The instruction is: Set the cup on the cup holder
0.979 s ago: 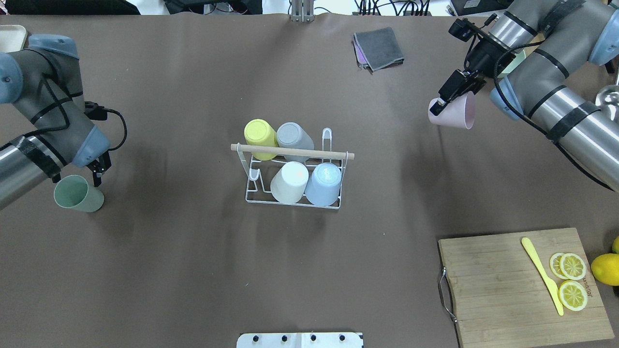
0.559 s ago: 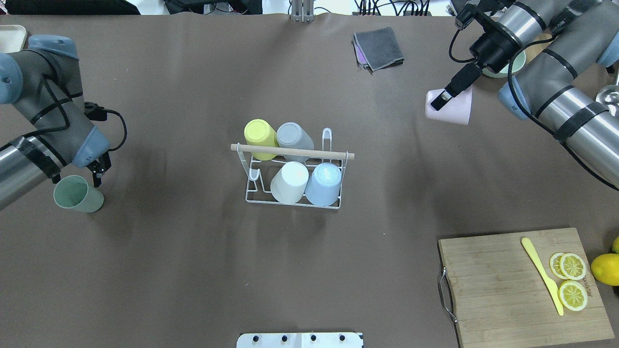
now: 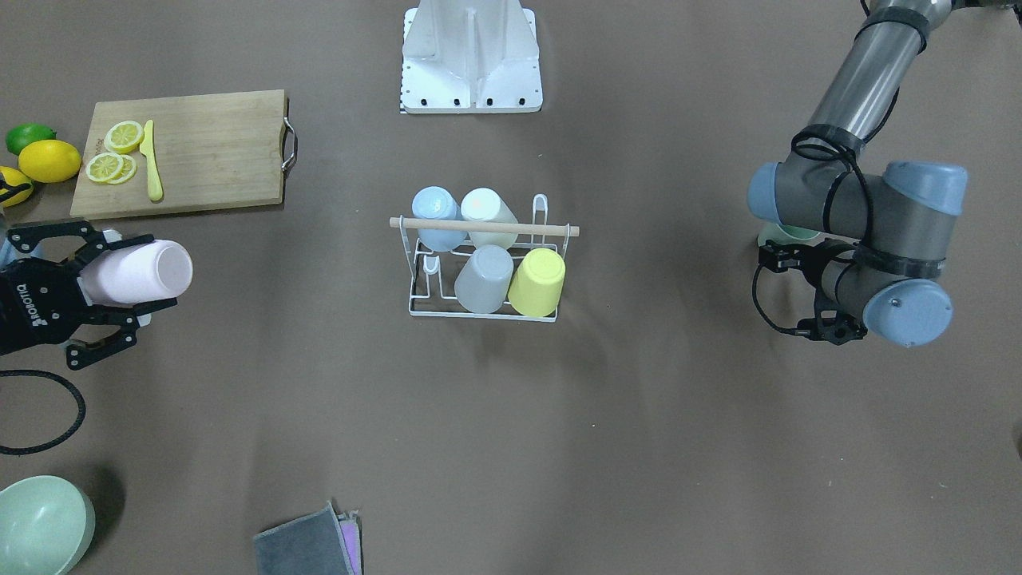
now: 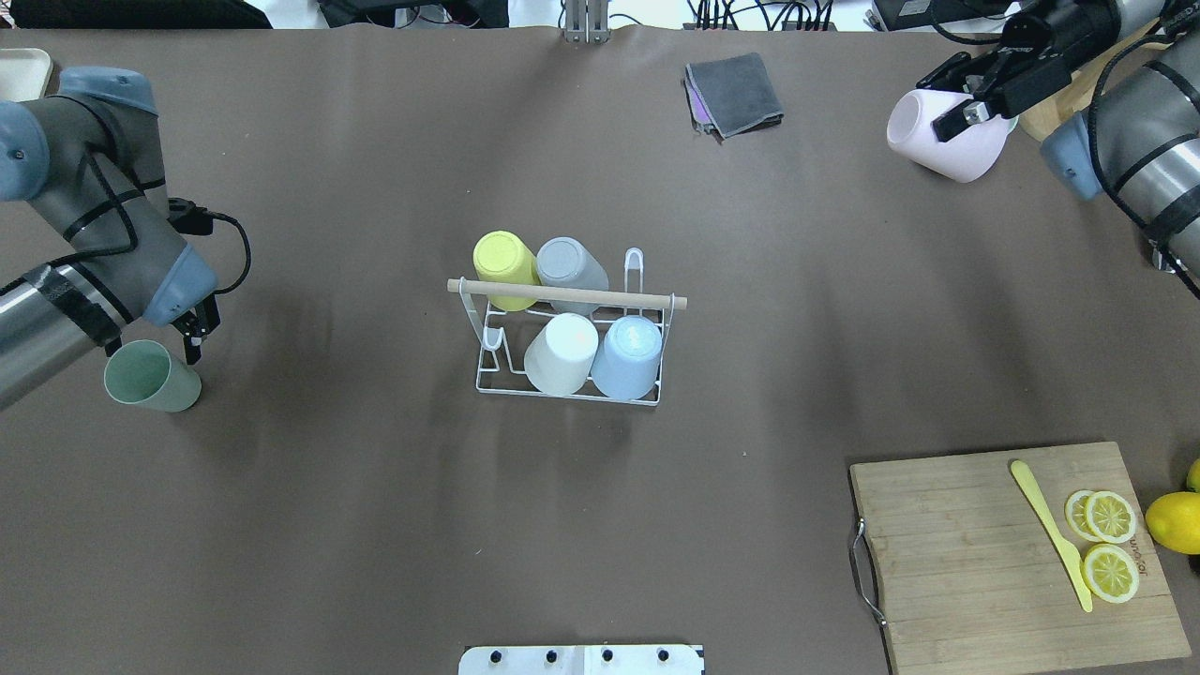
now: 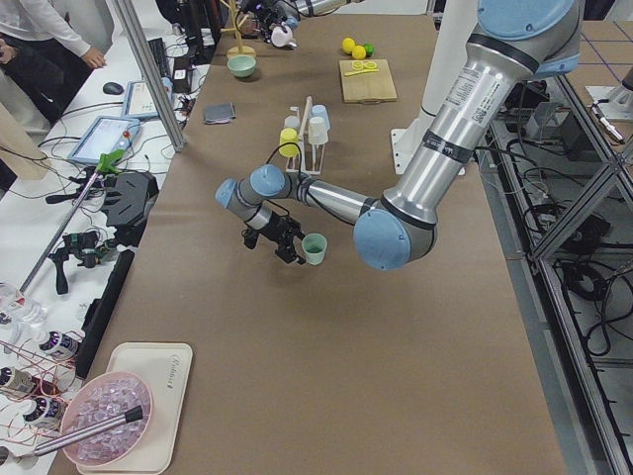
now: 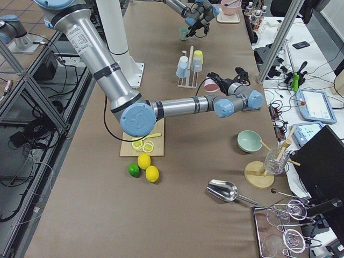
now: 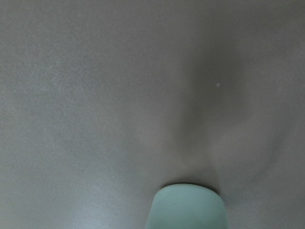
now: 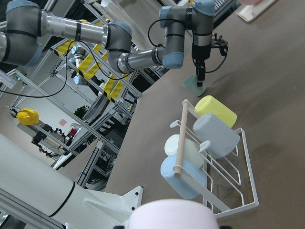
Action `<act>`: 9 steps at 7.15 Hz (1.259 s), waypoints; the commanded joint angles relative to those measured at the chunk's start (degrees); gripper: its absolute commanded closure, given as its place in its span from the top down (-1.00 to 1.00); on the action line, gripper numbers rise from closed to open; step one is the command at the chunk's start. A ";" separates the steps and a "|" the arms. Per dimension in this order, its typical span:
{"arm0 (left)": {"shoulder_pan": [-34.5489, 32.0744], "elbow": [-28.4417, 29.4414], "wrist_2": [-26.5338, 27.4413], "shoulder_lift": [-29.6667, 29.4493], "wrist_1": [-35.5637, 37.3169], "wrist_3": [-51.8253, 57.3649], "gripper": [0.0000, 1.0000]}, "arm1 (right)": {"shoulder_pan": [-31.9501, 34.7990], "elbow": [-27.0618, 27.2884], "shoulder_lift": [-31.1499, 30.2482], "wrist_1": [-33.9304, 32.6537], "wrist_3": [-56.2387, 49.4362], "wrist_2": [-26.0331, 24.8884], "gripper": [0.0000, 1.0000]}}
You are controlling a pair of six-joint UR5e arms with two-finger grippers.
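The white wire cup holder (image 4: pixel 572 389) with a wooden rod (image 4: pixel 562 293) stands mid-table and also shows in the front view (image 3: pixel 483 313). It carries yellow (image 4: pixel 504 267), grey (image 4: pixel 572 264), white (image 4: pixel 561 354) and blue (image 4: pixel 628 356) cups. My right gripper (image 4: pixel 967 111) is shut on a pink cup (image 4: pixel 937 141) and holds it sideways above the table's far right, bottom towards the holder (image 3: pixel 140 271). My left gripper (image 4: pixel 192 339) is at the near left, its fingers wide open just above an upright green cup (image 4: pixel 150 377) that stands on the table.
A grey cloth (image 4: pixel 736 94) lies at the far middle. A wooden cutting board (image 4: pixel 975 562) with lemon slices (image 4: pixel 1109 544) and a yellow knife (image 4: pixel 1050 534) is at the near right, with a lemon (image 4: pixel 1174 521) beside it. A green bowl (image 3: pixel 40 523) sits near the right arm.
My right gripper has carried the pink cup farther back and to the right and kept it on its side. The left gripper and green cup have hardly moved.
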 commanded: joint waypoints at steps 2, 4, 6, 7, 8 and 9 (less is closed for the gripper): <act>-0.52 -0.54 -2.58 -0.15 0.00 0.15 0.95 | -0.94 -4.73 -2.05 1.57 -26.94 3.72 -0.20; 0.01 -0.63 -2.59 1.16 0.00 0.06 0.95 | -1.99 -7.91 -1.61 1.48 -39.99 11.09 -0.20; 1.76 -0.54 -2.50 2.75 0.00 0.06 0.95 | -3.66 -9.58 -1.44 1.48 -48.17 16.56 -0.20; 2.20 -0.45 -2.59 3.19 0.09 0.06 0.95 | -6.63 -10.63 -1.26 1.48 -53.00 19.18 -0.20; 2.73 -0.19 -2.67 3.19 0.18 -0.03 0.95 | -9.88 -12.30 -1.09 1.57 -57.66 21.04 -0.20; 3.17 0.07 -3.20 3.28 0.18 0.06 0.93 | -12.08 -13.44 0.57 1.48 -60.84 22.45 -0.20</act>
